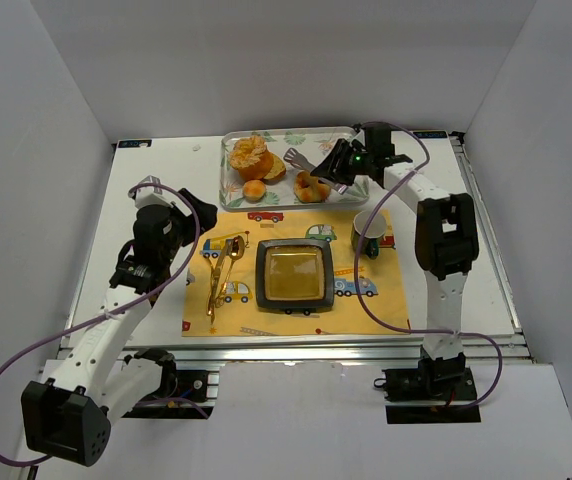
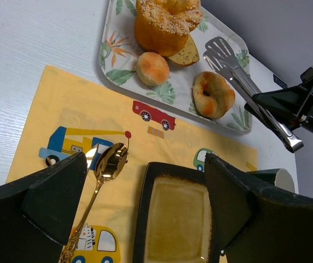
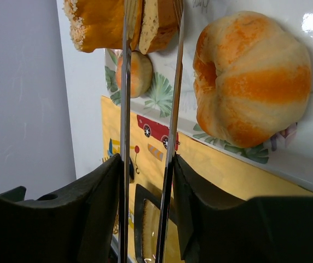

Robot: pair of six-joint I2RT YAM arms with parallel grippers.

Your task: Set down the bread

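White walls are seen around the desk [image 1: 486,290]. The black plate [image 1: 262,275] on the yellow mat [image 1: 376,300] is empty. The left claw [image 1: 191,212] is held wide apart. The right claw [image 1: 341,165] is clamped on the tongs [image 1: 301,158] over the tray [image 1: 224,165].

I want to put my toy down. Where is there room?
Bare spots: the white table left of the tray, and the yellow mat strip between tray and black plate. The plate is empty. The mat's left side has the gold spoon, its right side the cup. The tray is crowded with breads and the tongs in the right gripper.
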